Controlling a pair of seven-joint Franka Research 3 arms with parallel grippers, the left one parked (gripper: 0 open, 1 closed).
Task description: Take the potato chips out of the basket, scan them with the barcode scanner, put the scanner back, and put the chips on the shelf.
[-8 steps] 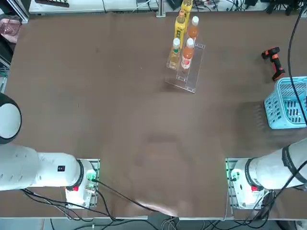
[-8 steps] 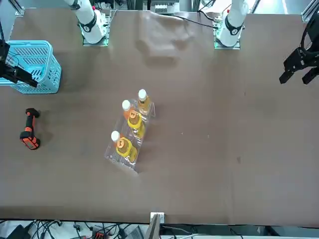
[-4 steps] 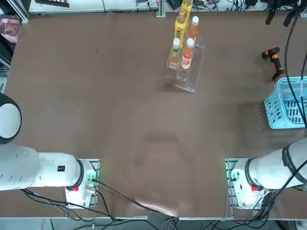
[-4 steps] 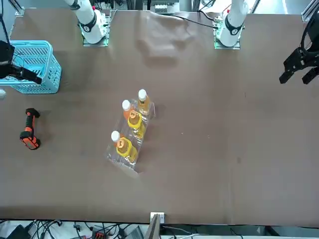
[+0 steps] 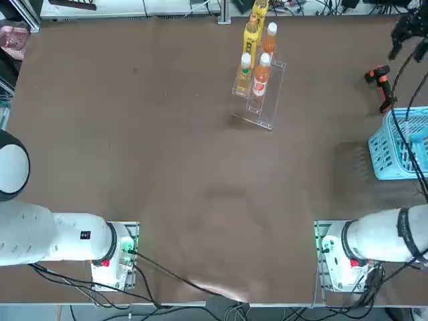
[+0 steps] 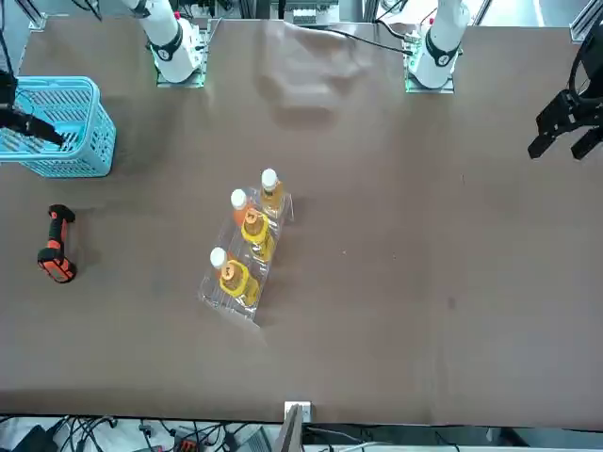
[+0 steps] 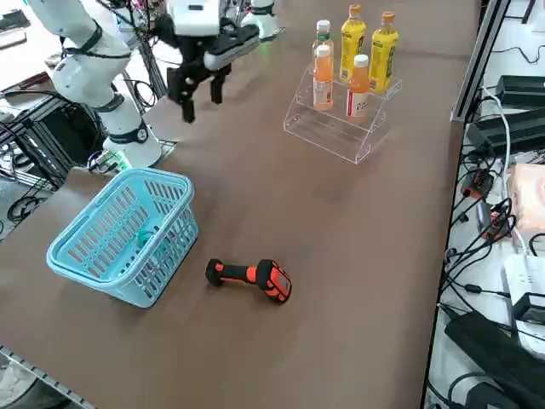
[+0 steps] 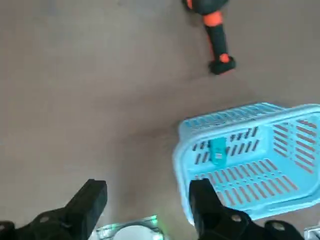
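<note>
The right gripper (image 8: 148, 186) hangs above the table beside the basket (image 8: 252, 160), its fingers spread wide with nothing between them. The chip packet (image 8: 218, 151) (small and teal) lies inside the basket. The scanner (image 7: 249, 274) rests on the table near the basket, well apart from the bottle-laden clear shelf (image 7: 328, 135).

Legible texts: none | labels, on the bottles (image 7: 358, 89): present, wording too small to read | brands: none readable | numbers: none readable | signs: none readable | packet (image 8: 218, 151) in basket (image 8: 250, 165): pale patch, no legible characters
</note>
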